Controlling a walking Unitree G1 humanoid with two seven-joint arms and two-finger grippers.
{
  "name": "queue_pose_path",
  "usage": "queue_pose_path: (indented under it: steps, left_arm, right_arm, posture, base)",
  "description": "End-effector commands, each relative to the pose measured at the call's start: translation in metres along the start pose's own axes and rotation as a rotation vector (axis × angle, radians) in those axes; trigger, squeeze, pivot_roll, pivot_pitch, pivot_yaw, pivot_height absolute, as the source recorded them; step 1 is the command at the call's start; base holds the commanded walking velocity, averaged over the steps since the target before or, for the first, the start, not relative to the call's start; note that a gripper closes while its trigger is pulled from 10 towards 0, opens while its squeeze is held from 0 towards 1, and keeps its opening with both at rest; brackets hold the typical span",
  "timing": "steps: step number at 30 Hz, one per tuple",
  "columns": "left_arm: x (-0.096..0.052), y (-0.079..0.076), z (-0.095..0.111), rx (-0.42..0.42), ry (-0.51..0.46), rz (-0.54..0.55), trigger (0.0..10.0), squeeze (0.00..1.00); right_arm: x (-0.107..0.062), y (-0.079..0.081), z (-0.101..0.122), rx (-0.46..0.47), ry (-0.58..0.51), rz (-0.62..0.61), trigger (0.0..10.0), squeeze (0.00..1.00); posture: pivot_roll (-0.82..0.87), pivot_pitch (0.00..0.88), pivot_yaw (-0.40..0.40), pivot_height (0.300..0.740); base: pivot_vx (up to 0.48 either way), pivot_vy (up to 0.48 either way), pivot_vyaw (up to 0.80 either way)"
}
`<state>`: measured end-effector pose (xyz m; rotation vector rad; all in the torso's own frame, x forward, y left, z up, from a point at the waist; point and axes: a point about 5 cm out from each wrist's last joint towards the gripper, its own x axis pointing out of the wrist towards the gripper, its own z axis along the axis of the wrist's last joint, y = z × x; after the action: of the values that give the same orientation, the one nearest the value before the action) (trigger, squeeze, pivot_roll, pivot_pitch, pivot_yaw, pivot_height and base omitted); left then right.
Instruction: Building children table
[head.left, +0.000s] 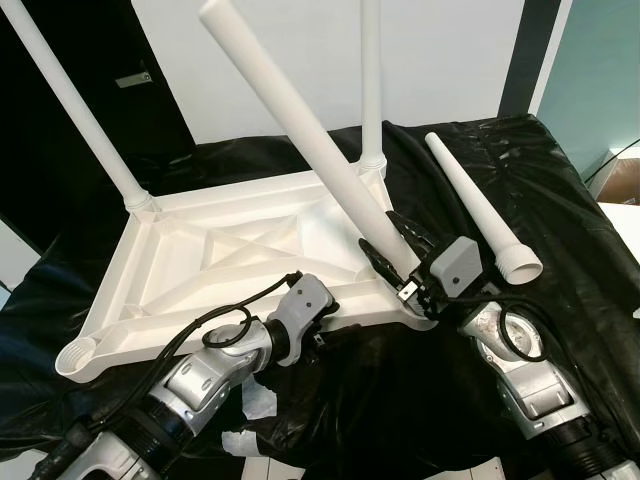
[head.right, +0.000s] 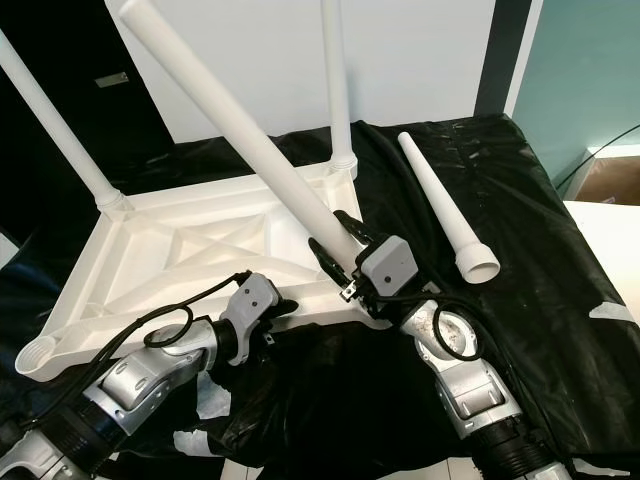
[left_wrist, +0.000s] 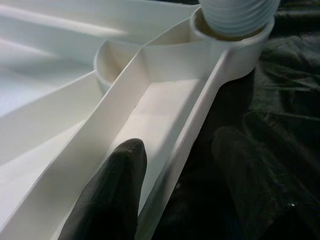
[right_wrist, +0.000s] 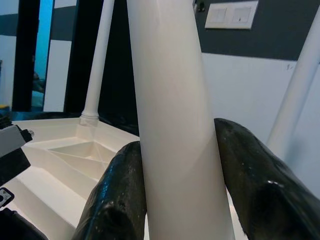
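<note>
i've got the white table top (head.left: 230, 250) lying upside down on the black sheet (head.left: 560, 200), and i count two legs already standing in the far corners: one at the far left (head.left: 75, 110), one at the far right (head.left: 371, 80). the third leg (head.left: 300, 110) is in my right gripper (head.left: 395, 262), leaning hard to the left with its threaded end at the near right corner socket (left_wrist: 235, 45). i'd judge it is entered but not yet screwed down or upright. the fourth leg (head.left: 480, 205) lies loose on the sheet just right of the table top, and the near left socket (head.left: 78, 355) is open, so i reckon we are a bit past halfway.

my right gripper's fingers (right_wrist: 117, 200) are closed on the third leg low on its shaft, one either side, both touching it. my left gripper (head.left: 325, 300) straddles the near edge rail of the table top: one finger (left_wrist: 112, 195) inside the channel, the other outside over the sheet, seemingly bracing it, though i can't tell how firmly they pinch.

the left wrist view gives me what the head views don't: the ribbed thread of the leg sitting in the socket mouth. the right wrist view confirms the contact on the shaft, while only the head views tell me the leg's tilt and where the spare leg lies.
</note>
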<state>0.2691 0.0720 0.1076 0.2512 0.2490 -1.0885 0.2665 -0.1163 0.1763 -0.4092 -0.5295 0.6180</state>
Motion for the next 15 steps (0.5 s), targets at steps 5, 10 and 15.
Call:
queue_pose_path:
  steps: [5, 10, 15]
  left_arm:
    - [0.001, -0.015, -0.003, 0.035, 0.031, -0.366, 10.0, 0.0]
    - [0.001, -0.015, -0.004, 0.033, 0.031, -0.369, 10.0, 0.0]
    - [-0.002, -0.018, -0.007, -0.002, 0.051, -0.43, 9.1, 0.0]
  right_arm:
    - [-0.024, 0.005, -0.023, -0.008, 0.108, -0.002, 10.0, 0.0]
    - [-0.033, 0.009, -0.028, 0.001, 0.121, -0.004, 10.0, 0.0]
    - [-0.026, 0.018, -0.031, 0.024, 0.099, 0.032, 10.0, 0.0]
  posture:
    - [-0.09, 0.0, 0.152, 0.74]
    - [-0.09, 0.0, 0.155, 0.74]
    - [-0.08, 0.0, 0.158, 0.74]
  base:
    - [0.0, 0.0, 0.0]
    - [0.0, 0.0, 0.0]
    - [0.0, 0.0, 0.0]
